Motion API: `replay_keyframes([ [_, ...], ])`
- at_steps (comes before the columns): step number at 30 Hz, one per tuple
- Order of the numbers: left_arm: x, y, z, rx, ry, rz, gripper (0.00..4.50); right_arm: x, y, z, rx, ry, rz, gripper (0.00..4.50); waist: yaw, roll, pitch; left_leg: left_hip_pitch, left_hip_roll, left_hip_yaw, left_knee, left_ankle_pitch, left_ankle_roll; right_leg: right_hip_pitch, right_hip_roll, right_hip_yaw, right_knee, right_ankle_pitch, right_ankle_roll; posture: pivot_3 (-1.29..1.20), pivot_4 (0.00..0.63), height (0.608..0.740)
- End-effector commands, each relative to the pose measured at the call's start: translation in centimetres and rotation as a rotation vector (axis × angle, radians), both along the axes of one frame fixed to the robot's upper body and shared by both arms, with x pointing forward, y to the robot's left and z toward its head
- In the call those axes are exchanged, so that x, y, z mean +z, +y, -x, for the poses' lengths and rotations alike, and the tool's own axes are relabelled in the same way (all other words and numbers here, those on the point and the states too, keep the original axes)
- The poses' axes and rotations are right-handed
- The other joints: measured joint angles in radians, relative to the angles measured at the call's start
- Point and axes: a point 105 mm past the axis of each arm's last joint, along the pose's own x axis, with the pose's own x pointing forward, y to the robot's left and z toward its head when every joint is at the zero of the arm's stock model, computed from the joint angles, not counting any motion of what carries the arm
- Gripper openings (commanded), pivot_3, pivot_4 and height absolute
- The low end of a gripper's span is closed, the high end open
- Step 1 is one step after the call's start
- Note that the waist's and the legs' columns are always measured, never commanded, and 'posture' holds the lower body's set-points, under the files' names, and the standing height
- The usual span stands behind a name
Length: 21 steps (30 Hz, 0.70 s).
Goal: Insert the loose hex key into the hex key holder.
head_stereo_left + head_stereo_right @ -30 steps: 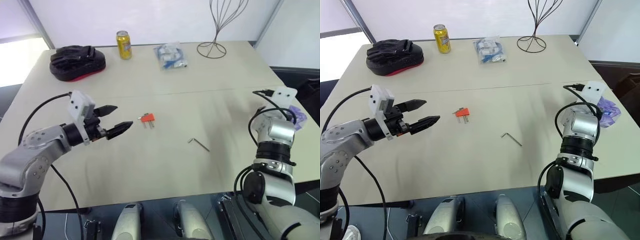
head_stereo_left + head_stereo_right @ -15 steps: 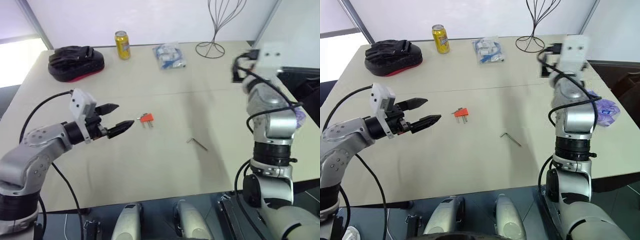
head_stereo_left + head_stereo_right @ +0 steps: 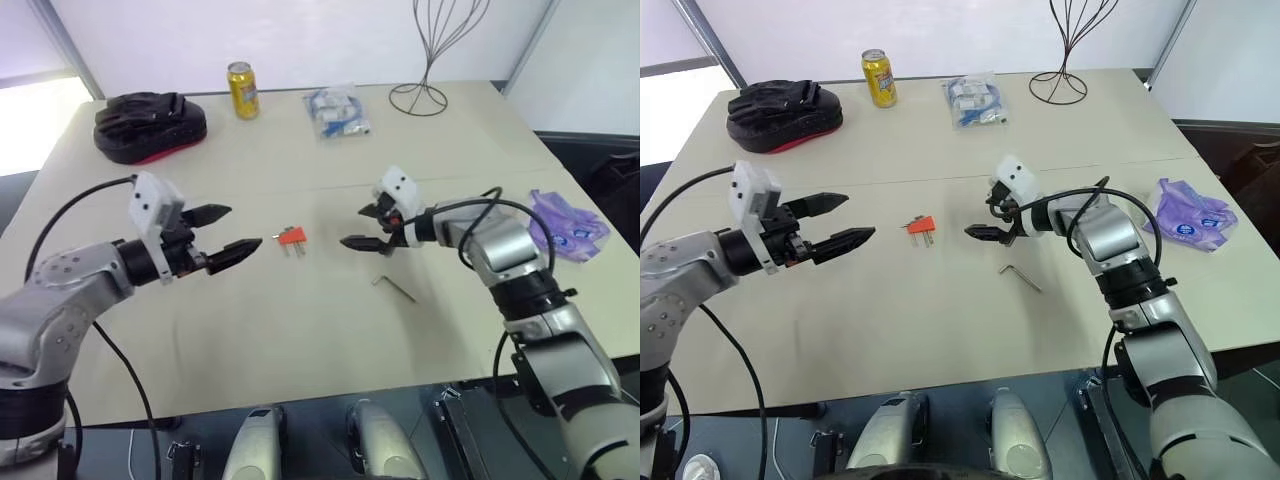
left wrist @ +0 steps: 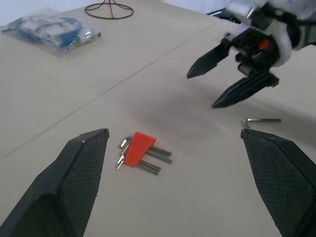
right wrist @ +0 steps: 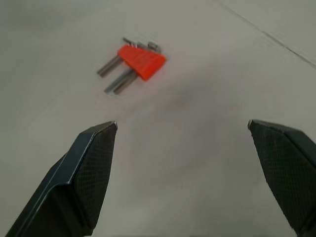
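Note:
The hex key holder [image 3: 294, 237], a small red block with short dark keys sticking out, lies flat on the table's middle. The loose hex key [image 3: 396, 288], a thin grey L-shaped rod, lies on the table to the right of it, nearer the front. My left gripper [image 3: 243, 228] hovers open just left of the holder, pointing at it. My right gripper [image 3: 352, 227] hovers open just right of the holder, above and behind the loose key, pointing left. The holder [image 5: 142, 60] shows ahead of the right fingers, and nothing is held by either gripper.
At the back of the table stand a yellow can [image 3: 245, 90], a black padded item [image 3: 150, 125], a clear bag with blue parts [image 3: 340, 110] and a wire stand [image 3: 425, 95]. A purple bag [image 3: 570, 225] lies at the right edge.
My right arm has swung in from the table's right side to the middle, and its gripper has turned to point left at the holder. The left gripper, holder and key have stayed put.

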Motion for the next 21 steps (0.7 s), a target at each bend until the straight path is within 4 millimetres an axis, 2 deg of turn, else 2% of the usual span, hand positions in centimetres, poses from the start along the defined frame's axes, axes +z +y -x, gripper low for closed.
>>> replay_keyframes([
  [1, 1.3, 0.9, 0.5, 0.024, -0.043, -0.006, 4.5, 1.0, 2.2, -1.2, 0.065, -0.063, 0.001, 4.41, 0.0, 0.0, 0.0, 0.0, 0.0, 0.0, 0.0, 0.0, 0.0, 0.0, 0.0, 0.0, 0.0, 0.0, 0.0, 0.0, 0.15, 0.74],
  [5, 1.5, 1.8, 0.9, 0.053, -0.039, 0.002, 4.5, -0.7, 4.2, -2.0, 0.094, -0.095, 0.051, 4.41, 0.003, 0.0, 0.0, 0.0, 0.001, -0.001, -0.001, 0.0, 0.0, -0.001, 0.0, 0.0, 0.0, 0.0, 0.0, 0.0, 0.15, 0.74],
  [12, 1.5, 3.2, 1.4, 0.103, -0.033, -0.008, 4.5, -2.9, 5.3, -2.3, 0.127, -0.163, 0.141, 4.41, 0.007, 0.0, 0.0, -0.001, -0.001, -0.002, 0.0, 0.0, -0.001, 0.0, -0.004, 0.0, 0.0, 0.0, 0.0, 0.0, 0.15, 0.74],
  [16, 1.6, 3.0, 1.7, 0.099, -0.031, -0.006, 4.5, -3.0, 5.7, -2.9, 0.11, -0.214, 0.148, 4.41, 0.003, 0.0, 0.0, -0.001, -0.001, -0.003, 0.0, 0.0, -0.001, 0.0, -0.003, 0.0, 0.0, 0.0, 0.0, 0.0, 0.15, 0.74],
  [21, 1.5, 2.8, 1.8, 0.093, -0.024, -0.006, 4.5, -2.1, 5.7, -3.4, 0.093, -0.236, 0.126, 4.41, 0.002, 0.0, 0.0, 0.0, 0.0, -0.003, 0.0, 0.0, -0.001, -0.001, -0.003, 0.0, 0.002, 0.0, 0.0, 0.0, 0.15, 0.74],
])
